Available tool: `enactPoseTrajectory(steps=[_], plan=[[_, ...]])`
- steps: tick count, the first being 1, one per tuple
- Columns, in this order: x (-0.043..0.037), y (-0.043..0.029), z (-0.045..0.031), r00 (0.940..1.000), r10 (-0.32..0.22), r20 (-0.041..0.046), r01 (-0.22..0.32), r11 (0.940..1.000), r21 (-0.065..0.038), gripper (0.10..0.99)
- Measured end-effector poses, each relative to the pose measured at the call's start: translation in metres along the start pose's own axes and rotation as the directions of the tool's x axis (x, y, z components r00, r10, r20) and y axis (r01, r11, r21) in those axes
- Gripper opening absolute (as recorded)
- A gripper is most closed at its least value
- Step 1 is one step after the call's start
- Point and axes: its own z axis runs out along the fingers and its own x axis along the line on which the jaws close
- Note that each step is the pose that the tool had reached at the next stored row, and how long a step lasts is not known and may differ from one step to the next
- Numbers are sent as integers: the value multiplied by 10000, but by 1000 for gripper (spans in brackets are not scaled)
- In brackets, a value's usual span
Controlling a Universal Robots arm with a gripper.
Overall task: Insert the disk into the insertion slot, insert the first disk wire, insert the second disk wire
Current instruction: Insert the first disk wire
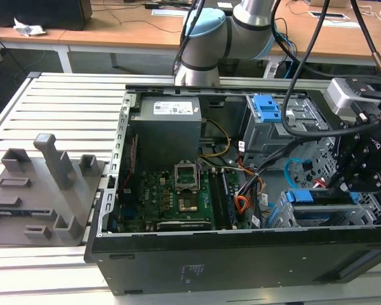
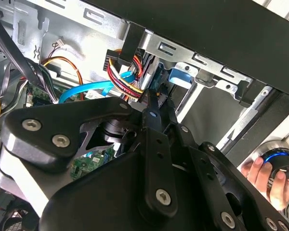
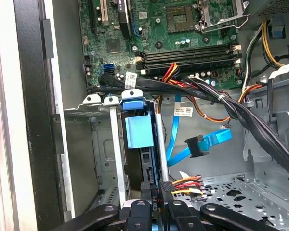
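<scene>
With the disk [image 3: 139,131] seated in the insertion slot [image 3: 116,154], the pincer [image 3: 156,208] was clenched on the first disk wire [image 3: 185,183] at the disk's end, probably needing plug squared to socket.

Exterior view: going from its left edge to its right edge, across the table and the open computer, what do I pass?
Grey plastic fixture → motherboard → orange wires → light blue cable → gripper.

Green motherboard [image 1: 171,197] (grey fixtures [image 1: 44,184] alongside)
</scene>
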Motion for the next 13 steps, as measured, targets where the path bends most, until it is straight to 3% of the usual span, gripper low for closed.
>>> enactPoseTrajectory(steps=[8, 13], plan=[[1, 12, -38, 10000, -96, -3, 96, 10000, 9, 188], [0, 11, -1, 9997, -242, -9, 242, 9997, 14, 188]])
